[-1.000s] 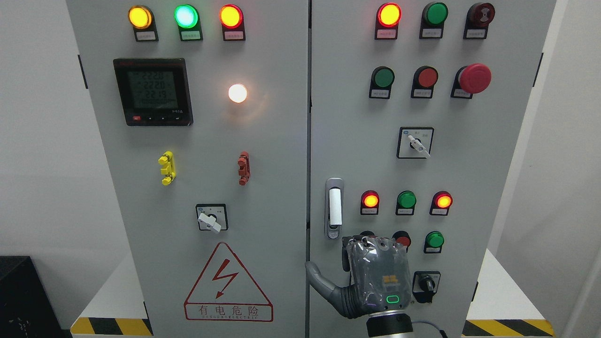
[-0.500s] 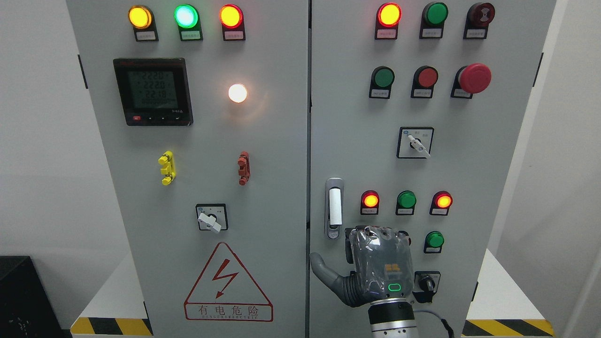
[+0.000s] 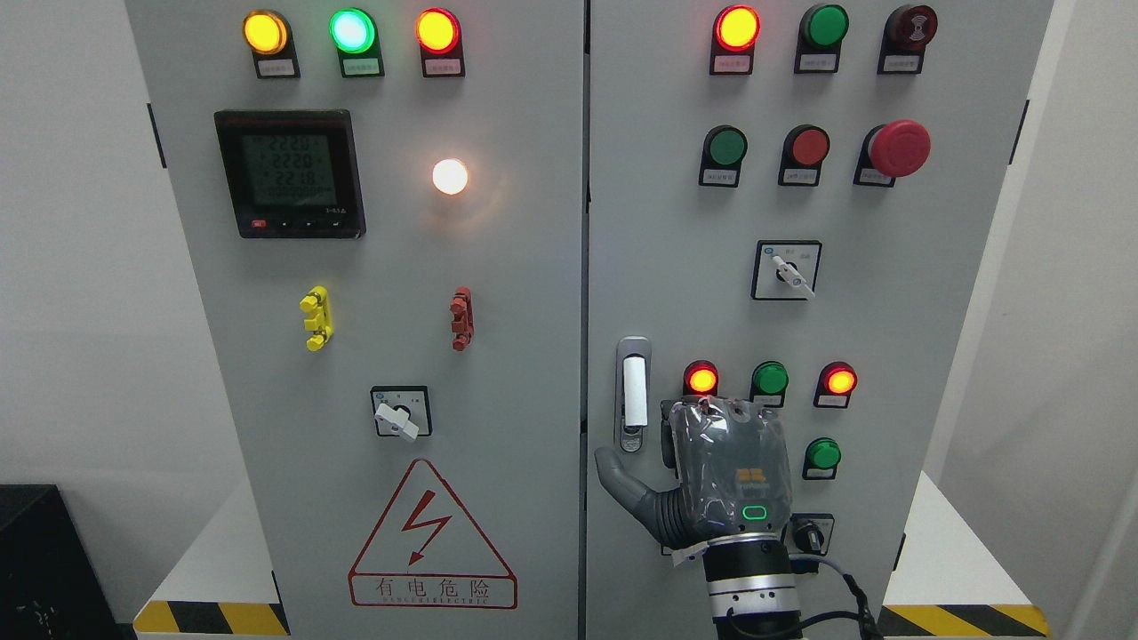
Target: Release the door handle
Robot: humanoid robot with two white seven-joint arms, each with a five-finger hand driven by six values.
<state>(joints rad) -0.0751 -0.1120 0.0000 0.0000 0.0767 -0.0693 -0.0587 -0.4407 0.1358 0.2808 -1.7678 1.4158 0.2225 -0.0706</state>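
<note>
The door handle (image 3: 633,393) sits by the right door's inner edge (upright, flush). Right hand (image 3: 711,480) hangs just below-right — thumb splayed, gripping nothing — so release looks still to come; reaching the handle comes next.

The right hand (image 3: 711,484) is showing at the lower right of the frame as a dark grey, boxy palm under a clear, shiny plastic wrap that is catching glare. A small orange-yellow logo is sitting on the back of the hand, and below it a rounded green indicator light is glowing. A grey thumb (image 3: 622,480) with a ribbed dark base is jutting toward the frame's left. The wrist is appearing as a silver metal cylinder banded in black, with white tape at its top and a thin black cable looping off toward the right.
</note>
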